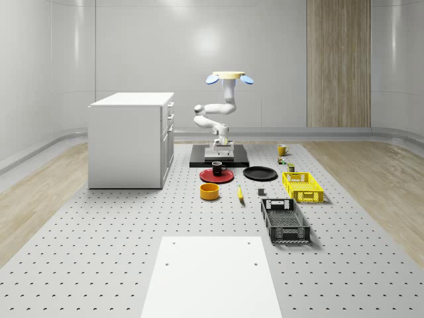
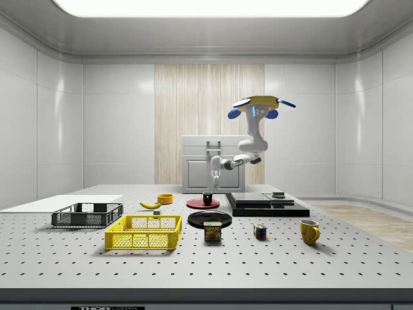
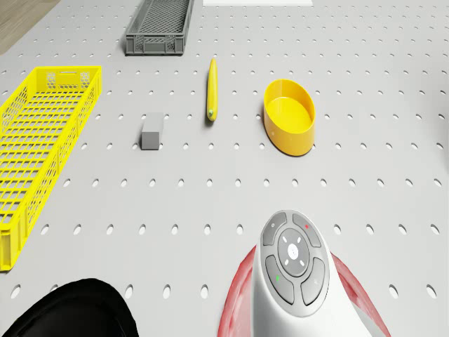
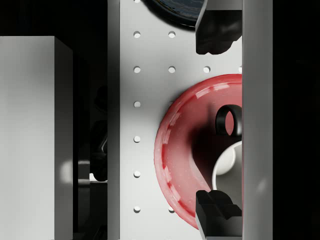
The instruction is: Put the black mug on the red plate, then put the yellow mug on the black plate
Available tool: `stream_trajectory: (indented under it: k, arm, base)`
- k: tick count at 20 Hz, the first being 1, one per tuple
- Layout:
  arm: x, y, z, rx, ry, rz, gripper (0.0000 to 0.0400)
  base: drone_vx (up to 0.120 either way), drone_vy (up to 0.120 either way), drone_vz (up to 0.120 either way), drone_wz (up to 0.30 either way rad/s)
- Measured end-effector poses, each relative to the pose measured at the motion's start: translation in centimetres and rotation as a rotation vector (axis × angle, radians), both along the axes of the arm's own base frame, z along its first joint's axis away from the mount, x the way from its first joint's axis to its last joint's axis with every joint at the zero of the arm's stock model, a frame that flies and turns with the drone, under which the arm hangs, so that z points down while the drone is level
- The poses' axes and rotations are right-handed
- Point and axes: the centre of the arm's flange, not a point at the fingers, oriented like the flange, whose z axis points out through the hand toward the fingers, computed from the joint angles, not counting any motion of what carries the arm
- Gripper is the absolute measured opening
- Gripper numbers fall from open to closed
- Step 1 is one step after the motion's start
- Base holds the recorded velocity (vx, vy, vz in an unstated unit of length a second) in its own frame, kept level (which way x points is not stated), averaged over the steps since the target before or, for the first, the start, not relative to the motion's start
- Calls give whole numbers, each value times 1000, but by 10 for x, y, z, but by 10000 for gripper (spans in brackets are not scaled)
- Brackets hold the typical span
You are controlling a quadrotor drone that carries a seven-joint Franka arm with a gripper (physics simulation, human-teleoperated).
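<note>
**Black mug down on red plate; yellow mug next**

Nearest the wrist camera, your two-finger gripper (image 4: 215,117) stood spread above the glossy black mug (image 1: 218,168) resting on the round red plate (image 1: 216,175), drone hovering overhead. Next you needed the yellow ceramic mug (image 1: 282,150), well apart from the flat black plate (image 1: 260,173).

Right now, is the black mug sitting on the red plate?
Touching. In the whole-scene view the black mug stands upright on the red plate; the side view shows its base meeting the plate, no gap.
</note>
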Motion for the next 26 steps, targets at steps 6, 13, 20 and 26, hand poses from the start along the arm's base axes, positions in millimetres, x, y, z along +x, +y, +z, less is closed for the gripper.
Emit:
stream_trajectory:
  k: [6, 13, 20, 26]
  arm:
    - [0, 0, 0, 0, 0, 0, 400]
    - [0, 0, 0, 0, 0, 0, 400]
    - [0, 0, 0, 0, 0, 0, 400]
    - [0, 0, 0, 0, 0, 0, 400]
  base:
    - [-80, 120, 0, 0]
    - [-23, 120, 0, 0]
    - [-120, 120, 0, 0]
    - [-120, 120, 0, 0]
